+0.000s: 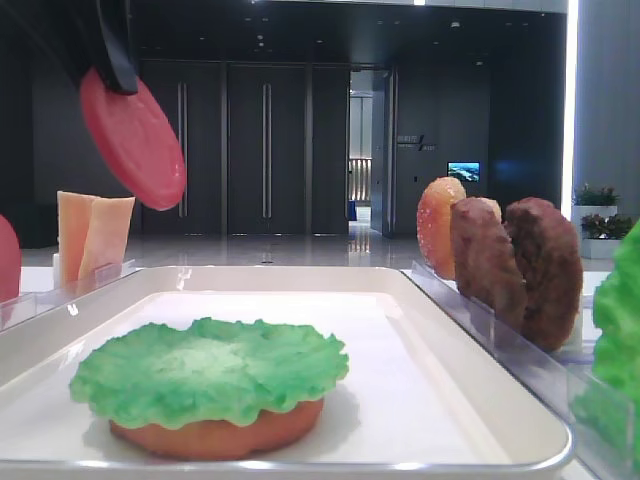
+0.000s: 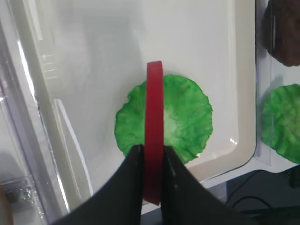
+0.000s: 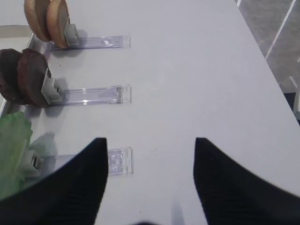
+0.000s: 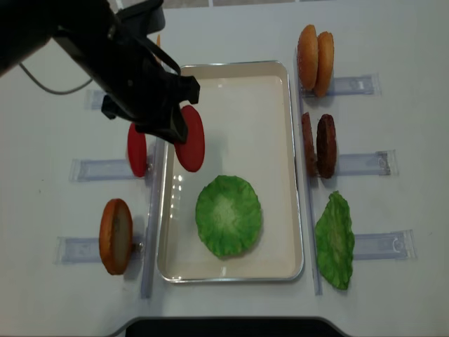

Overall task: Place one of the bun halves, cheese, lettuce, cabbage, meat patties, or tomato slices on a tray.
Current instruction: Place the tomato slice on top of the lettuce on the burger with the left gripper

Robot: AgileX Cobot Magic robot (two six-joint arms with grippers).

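Note:
My left gripper (image 4: 175, 126) is shut on a red tomato slice (image 4: 189, 138), which hangs on edge above the left half of the white tray (image 4: 295, 175). In the left wrist view the slice (image 2: 154, 122) stands edge-on between the black fingers (image 2: 133, 178), over a green lettuce (image 2: 187, 117). That lettuce (image 1: 210, 370) lies flat on a bun half (image 1: 215, 438) in the near part of the tray (image 1: 300, 280). My right gripper (image 3: 150, 140) is open over the bare table with nothing between its fingers, close to a clear holder (image 3: 117, 161).
Left of the tray stand another tomato slice (image 4: 137, 149), a bun half (image 4: 116, 235) and cheese slices (image 1: 92, 235) in clear holders. On the right stand two buns (image 4: 316, 50), two meat patties (image 4: 318, 144) and a second lettuce leaf (image 4: 334, 240).

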